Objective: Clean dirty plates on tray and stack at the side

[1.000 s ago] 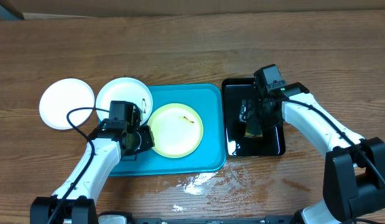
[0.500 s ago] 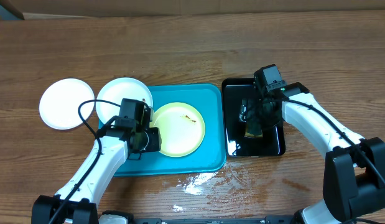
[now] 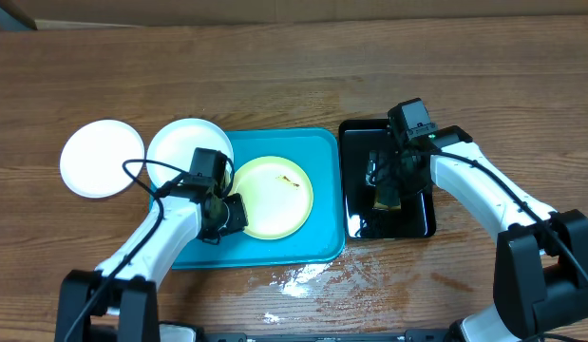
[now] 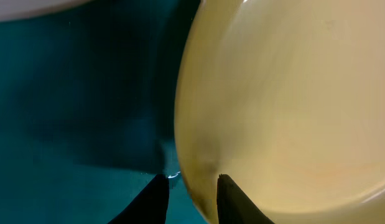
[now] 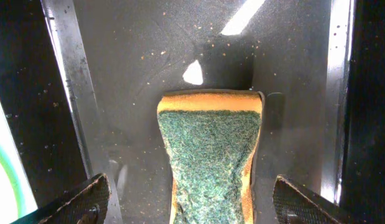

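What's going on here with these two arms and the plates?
The left claw straddles the rim of the yellow plate on the teal tray; whether it grips yet is unclear. The right claw hangs open over a sponge in the black tray. Two white plates lie at the left, side by side, not stacked.

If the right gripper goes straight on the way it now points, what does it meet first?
Most likely the green-topped yellow sponge in the black tray, lying between the open jaws of the right gripper.
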`<state>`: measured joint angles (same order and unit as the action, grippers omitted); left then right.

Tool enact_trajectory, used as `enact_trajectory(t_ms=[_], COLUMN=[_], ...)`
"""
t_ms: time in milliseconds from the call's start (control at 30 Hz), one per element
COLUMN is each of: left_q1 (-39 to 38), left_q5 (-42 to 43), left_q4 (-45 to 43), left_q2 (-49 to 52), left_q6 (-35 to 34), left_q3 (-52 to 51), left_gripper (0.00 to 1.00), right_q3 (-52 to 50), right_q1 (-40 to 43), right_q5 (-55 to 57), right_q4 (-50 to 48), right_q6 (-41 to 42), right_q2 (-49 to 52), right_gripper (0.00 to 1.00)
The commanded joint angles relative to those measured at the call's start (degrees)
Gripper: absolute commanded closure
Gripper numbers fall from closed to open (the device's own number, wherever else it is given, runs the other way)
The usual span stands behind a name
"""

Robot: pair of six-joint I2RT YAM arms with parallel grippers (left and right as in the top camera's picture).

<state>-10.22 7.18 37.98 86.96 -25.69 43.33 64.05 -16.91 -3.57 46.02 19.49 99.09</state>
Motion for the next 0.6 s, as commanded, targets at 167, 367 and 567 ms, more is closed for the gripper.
enact_trajectory(t_ms=[167,367,567], left_q1=[-0.7,-0.7,-0.7], left_q5=[-1.4,-2.2,-5.3], left_q4=[-0.5,-0.9,-5.3], left_q2=[2.3,2.3,2.3], left_q6=[8.3,20.1,21.4], left_q3=[1.2,3.7,3.8], left_gripper=[0.84,0.85,0.76], right_q3=[-0.1,-0.1,-0.1], right_q1=[-0.1,-0.1,-0.1], right_q5=[0.5,0.5,0.5], right_q4=[-0.2,-0.1,-0.5], right_q6=[0.0,0.0,0.0], right_q2=[0.2,0.2,0.2], right_gripper=[0.15,0.12,0.09])
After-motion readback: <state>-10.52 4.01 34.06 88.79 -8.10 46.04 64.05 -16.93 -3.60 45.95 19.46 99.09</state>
